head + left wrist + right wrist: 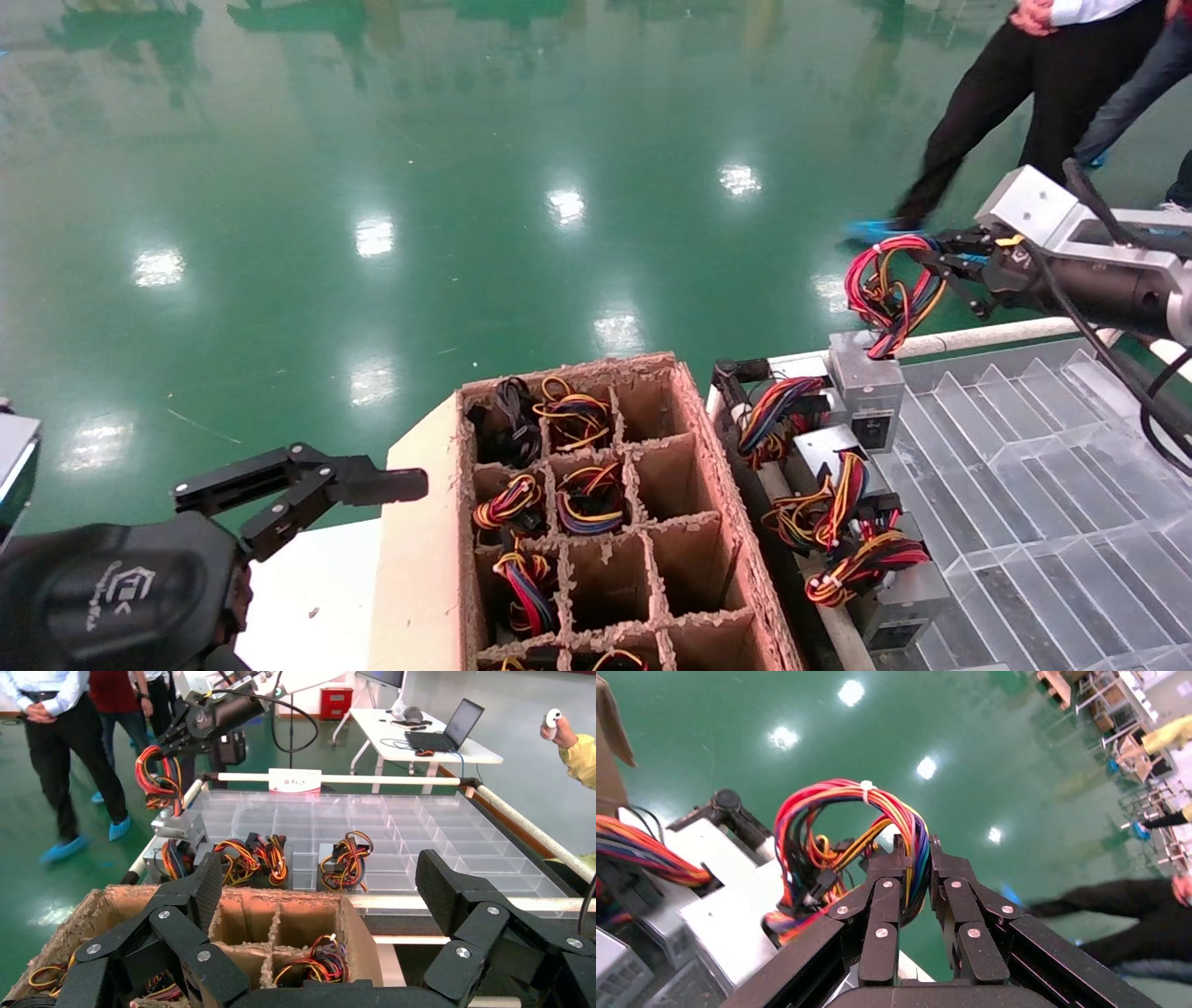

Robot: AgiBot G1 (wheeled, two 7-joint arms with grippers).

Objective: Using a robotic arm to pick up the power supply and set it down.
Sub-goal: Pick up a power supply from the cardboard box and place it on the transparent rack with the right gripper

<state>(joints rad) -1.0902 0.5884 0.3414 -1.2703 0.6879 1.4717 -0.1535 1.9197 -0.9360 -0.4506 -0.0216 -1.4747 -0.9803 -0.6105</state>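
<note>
A: Right gripper (941, 264) first?

B: Yes. Fingers (891, 903) pinched together on the wire loop (856, 822) of the power supply (866, 387). Grabbing the bundle makes sense, the box itself looks too wide and smooth for those fingers.

A: Where's the box?

B: Hanging under the loop at the far left corner of the clear divided tray (1043, 485), either just resting on it or a touch above; can't tell which. Likely being lowered into the row, since other supplies (861, 540) sit just beside it along the tray's left edge.

A: Looks?

B: Small silver-grey metal box, black label on the side facing the camera, thick red, blue, yellow, orange wires cinched with a white tie.

A: Left gripper (307, 489)?

B: Parked low, beside the cardboard crate (717, 485), fingers spread apart, holding nothing.

A: Crate?

B: Partitioned cells, several with wire bundles in them, several bare.
</note>
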